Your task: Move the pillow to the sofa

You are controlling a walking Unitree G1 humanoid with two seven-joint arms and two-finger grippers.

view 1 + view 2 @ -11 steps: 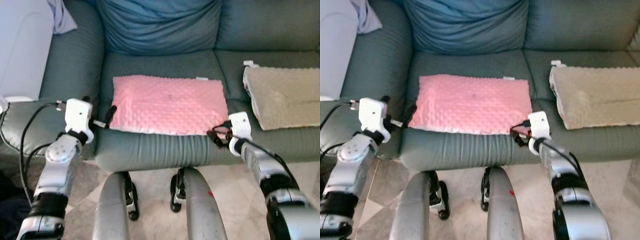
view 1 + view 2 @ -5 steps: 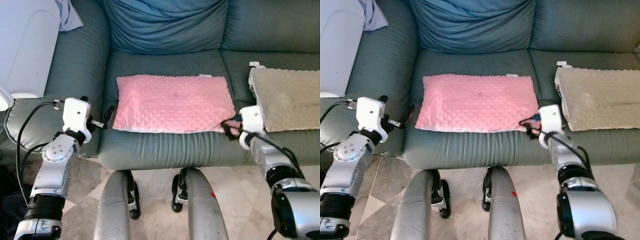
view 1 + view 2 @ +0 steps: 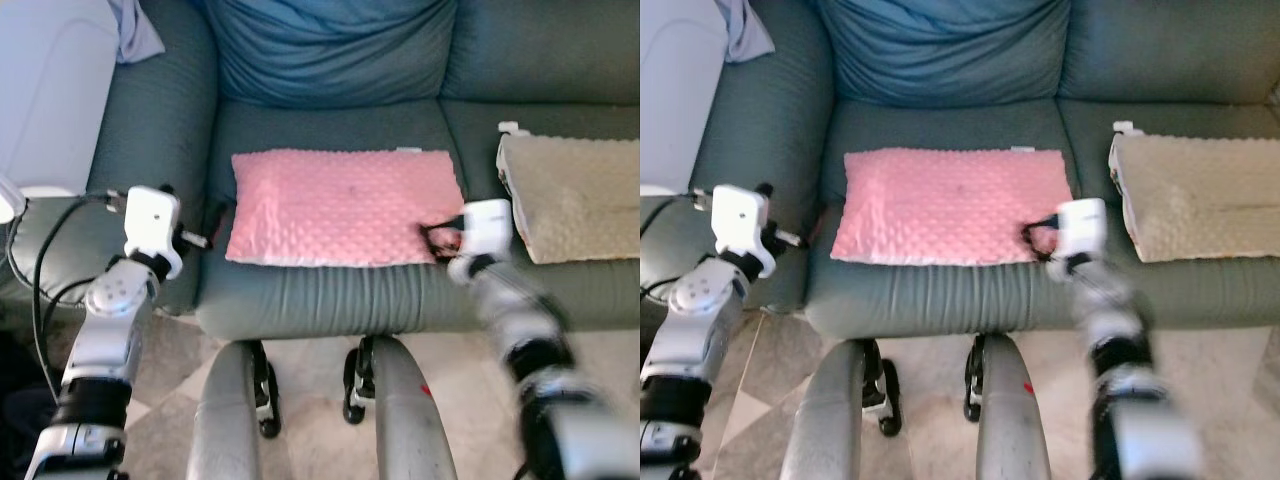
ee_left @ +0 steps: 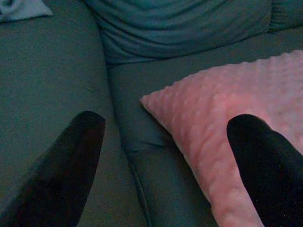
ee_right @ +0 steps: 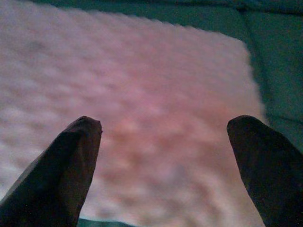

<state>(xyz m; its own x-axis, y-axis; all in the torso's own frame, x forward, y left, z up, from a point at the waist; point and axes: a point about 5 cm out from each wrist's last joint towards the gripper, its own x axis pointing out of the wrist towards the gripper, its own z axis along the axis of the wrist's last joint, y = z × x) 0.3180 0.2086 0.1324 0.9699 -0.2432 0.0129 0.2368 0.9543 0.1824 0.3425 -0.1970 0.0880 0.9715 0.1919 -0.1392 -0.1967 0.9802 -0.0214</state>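
Pillow (image 3: 345, 205), pink and dimpled, lies flat on the left seat of a grey-green sofa (image 3: 320, 290) above a pale tiled floor (image 3: 300, 390). The right arm is smeared by motion blur. Right gripper (image 5: 163, 142) hangs over the pillow's near right corner, fingers spread wide and empty. Left gripper (image 4: 165, 142), also wide apart, sits at the pillow's left corner. A beige cushion (image 3: 570, 195) lies on the right-hand seat, a blue cushion (image 3: 330, 45) against the backrest.

Pink dimpled pillow (image 3: 345, 205) was laid flat on the teal sofa (image 3: 330, 295) seat cushion, long side across, near the front edge, below the back cushion.
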